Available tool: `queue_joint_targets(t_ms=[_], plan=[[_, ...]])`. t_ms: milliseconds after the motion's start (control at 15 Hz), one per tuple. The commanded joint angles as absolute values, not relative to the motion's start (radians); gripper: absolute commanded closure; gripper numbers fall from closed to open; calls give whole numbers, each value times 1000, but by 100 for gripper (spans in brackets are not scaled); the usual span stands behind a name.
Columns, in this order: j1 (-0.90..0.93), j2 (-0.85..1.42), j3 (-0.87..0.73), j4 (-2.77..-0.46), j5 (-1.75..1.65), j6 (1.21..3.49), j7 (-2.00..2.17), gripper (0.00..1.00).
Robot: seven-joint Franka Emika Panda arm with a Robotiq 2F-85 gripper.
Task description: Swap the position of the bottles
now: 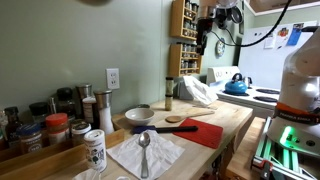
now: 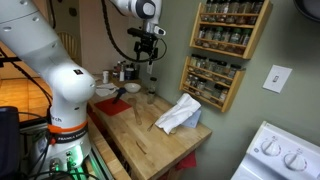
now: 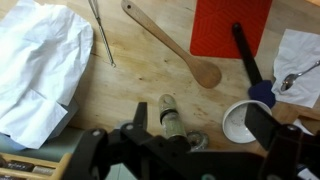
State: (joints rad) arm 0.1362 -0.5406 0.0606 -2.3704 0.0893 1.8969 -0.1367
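Observation:
In the wrist view, seen from above, one slim bottle [image 3: 170, 115] with a dark top stands on the wooden counter. A second round bottle top [image 3: 193, 141] shows right beside it, partly hidden by my gripper body. A bottle [image 1: 168, 92] stands upright near the wall behind the white bowl [image 1: 139, 116], and one also shows in an exterior view [image 2: 150, 97]. My gripper [image 3: 200, 125] is open and empty, high above the bottles in both exterior views [image 1: 204, 42] [image 2: 148, 55].
A wooden spoon [image 3: 175, 45], a red mat [image 3: 230, 25] and a crumpled white cloth [image 3: 35, 65] lie on the counter. A napkin with a metal spoon [image 1: 145, 152], a white shaker [image 1: 95, 150] and spice jars [image 1: 55, 128] are nearby. A spice rack [image 2: 222, 45] hangs on the wall.

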Motion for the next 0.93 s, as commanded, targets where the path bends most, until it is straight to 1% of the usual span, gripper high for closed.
queue_joint_targets(t_ms=[0,467,867], plan=[[133,-409,100,-2318,121,1989,-28,0],[125,-211,160,-2222,64,2079,153,0],[136,-70,171,-2128,7,2098,184,0]])
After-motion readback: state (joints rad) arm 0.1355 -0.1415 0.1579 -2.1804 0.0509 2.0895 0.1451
